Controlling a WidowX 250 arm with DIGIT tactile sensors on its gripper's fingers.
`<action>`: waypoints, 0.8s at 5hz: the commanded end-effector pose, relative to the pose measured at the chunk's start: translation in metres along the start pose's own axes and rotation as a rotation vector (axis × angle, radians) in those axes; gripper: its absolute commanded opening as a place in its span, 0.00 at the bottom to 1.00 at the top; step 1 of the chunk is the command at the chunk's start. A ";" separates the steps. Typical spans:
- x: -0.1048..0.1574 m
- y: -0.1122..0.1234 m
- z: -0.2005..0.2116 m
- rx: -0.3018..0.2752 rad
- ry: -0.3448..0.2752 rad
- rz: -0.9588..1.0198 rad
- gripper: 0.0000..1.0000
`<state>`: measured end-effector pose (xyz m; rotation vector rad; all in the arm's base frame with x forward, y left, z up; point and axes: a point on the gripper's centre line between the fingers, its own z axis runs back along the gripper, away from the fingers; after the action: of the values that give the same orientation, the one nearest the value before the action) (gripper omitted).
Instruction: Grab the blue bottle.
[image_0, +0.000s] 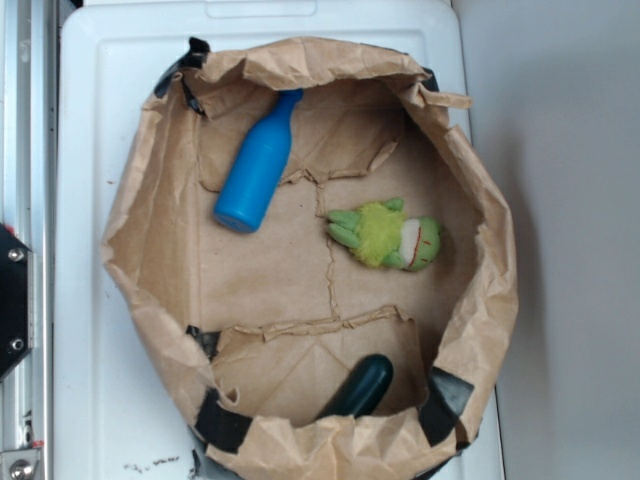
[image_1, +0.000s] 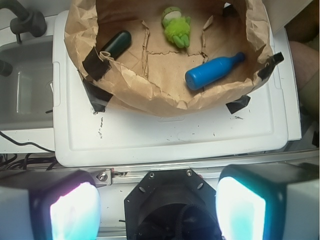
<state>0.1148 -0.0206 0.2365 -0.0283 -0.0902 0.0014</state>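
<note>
Paper-lined bin (image_1: 150, 97): blue bottle (image_1: 214, 71) well off open claw (image_1: 158, 210).

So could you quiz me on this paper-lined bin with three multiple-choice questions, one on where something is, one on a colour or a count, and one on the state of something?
1. Where does the blue bottle lie in the exterior view?
A. Upper left of the paper bag
B. Outside the bag, on the white lid
C. On top of the plush toy

2. How many loose objects are inside the bag?
A. One
B. Three
C. Five

3. What state is the gripper in?
A. Shut on the bottle
B. Shut on the plush
C. Open, holding nothing

Answers:
1 A: the bottle lies on its side at the upper left, neck pointing towards the bag's rim.
2 B: the bottle, the yellow-green plush toy and the dark green object.
3 C: in the wrist view the fingers stand far apart, well short of the bag.
</note>
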 end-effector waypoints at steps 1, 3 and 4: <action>0.000 0.000 0.000 0.000 0.000 0.000 1.00; 0.059 -0.011 -0.044 0.066 0.023 0.085 1.00; 0.081 -0.008 -0.061 0.079 0.030 0.147 1.00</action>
<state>0.1978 -0.0339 0.1750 0.0484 -0.0302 0.1377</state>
